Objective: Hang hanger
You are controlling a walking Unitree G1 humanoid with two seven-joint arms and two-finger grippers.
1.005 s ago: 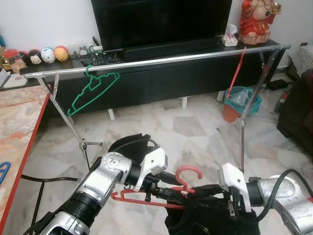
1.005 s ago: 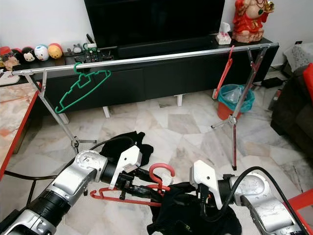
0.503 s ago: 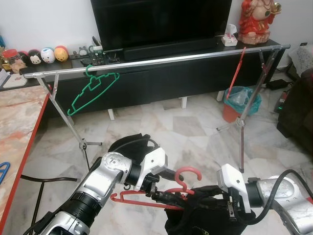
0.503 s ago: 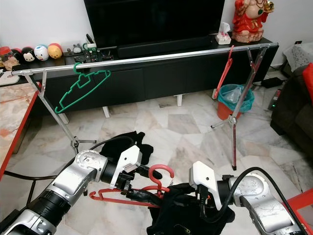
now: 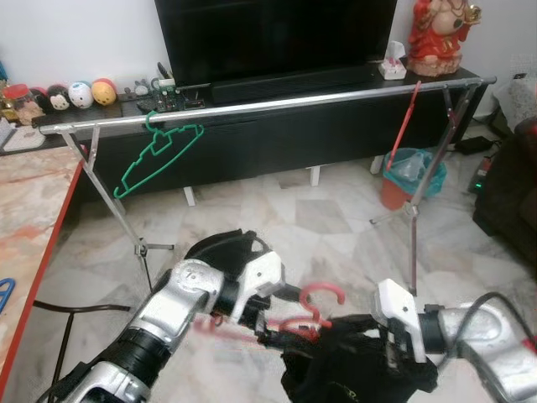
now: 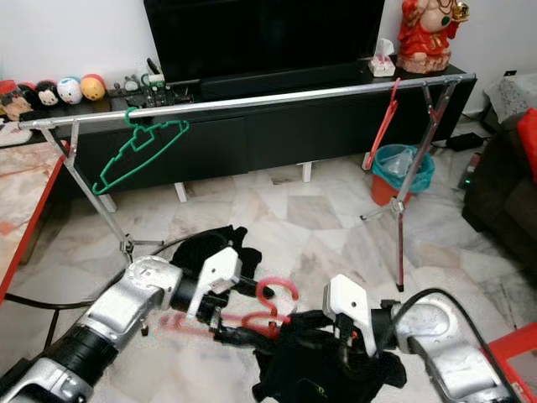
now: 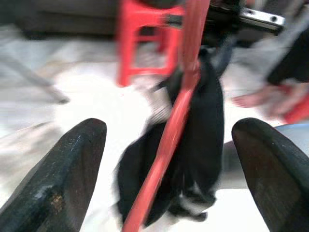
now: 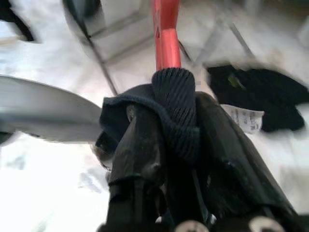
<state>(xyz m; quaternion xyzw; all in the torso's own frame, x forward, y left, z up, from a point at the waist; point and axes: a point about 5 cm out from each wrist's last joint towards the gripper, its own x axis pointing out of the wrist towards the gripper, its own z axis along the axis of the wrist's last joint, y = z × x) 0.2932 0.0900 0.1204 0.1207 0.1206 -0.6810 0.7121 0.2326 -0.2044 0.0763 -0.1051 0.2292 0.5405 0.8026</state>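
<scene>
no legible writing; white tag on black garment [image 5: 352,378] blurred | left gripper [image 5: 270,323] low over floor, jaws spread wide, red hanger [image 5: 315,304] running between them untouched in wrist view | hanger motion-blurred, hook up, garment draped | right gripper [image 8: 164,145] jaws clenched on garment collar, hanger neck just above

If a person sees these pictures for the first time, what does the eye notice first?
Low in front, the right tool holds a black garment with a red hanger over the marble floor, the left tool open around the hanger. Behind, a long metal rail stands before the television cabinet, with a green hanger near its left end and another red hanger near its right end.
</scene>
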